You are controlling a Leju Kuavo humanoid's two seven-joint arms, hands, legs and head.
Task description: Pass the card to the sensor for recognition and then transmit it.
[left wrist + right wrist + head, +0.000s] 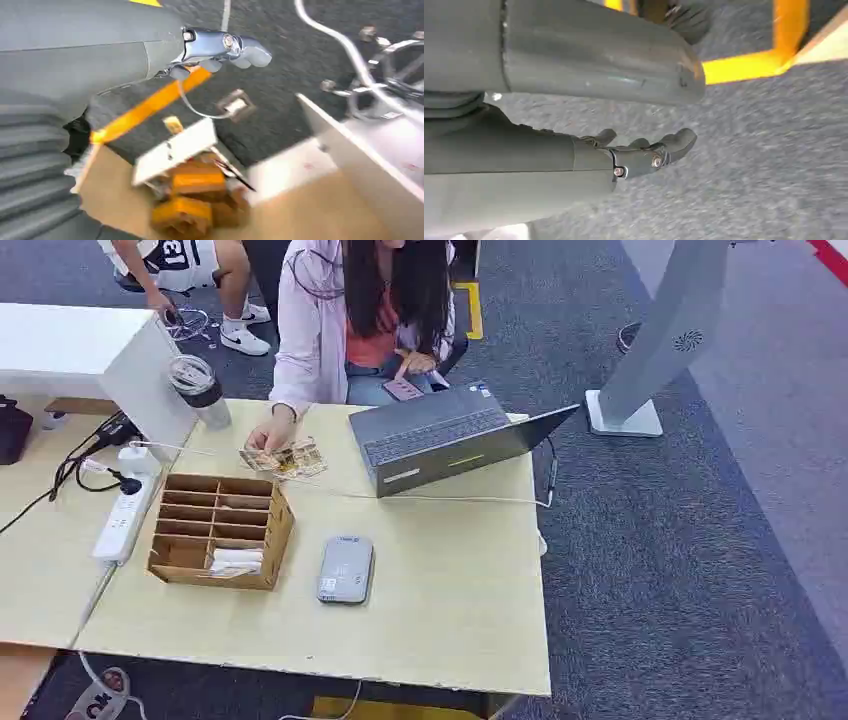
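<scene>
A wooden slotted box (222, 529) stands on the light table (440, 610), with white cards (237, 560) lying in its near compartment. The grey flat sensor (345, 569) lies just right of the box. More cards (287, 458) lie behind the box under a person's hand (268, 434). My left hand (220, 47) hangs over the dark floor with its fingers stretched out and nothing in them. My right hand (644, 152) also hangs above the grey carpet, fingers loosely extended and holding nothing.
An open laptop (445, 440) sits at the table's back right, its cable trailing across the top. A power strip (124, 517), a lidded cup (199, 388) and a white box (150, 380) stand to the left. A person in pink (350, 310) sits behind the table.
</scene>
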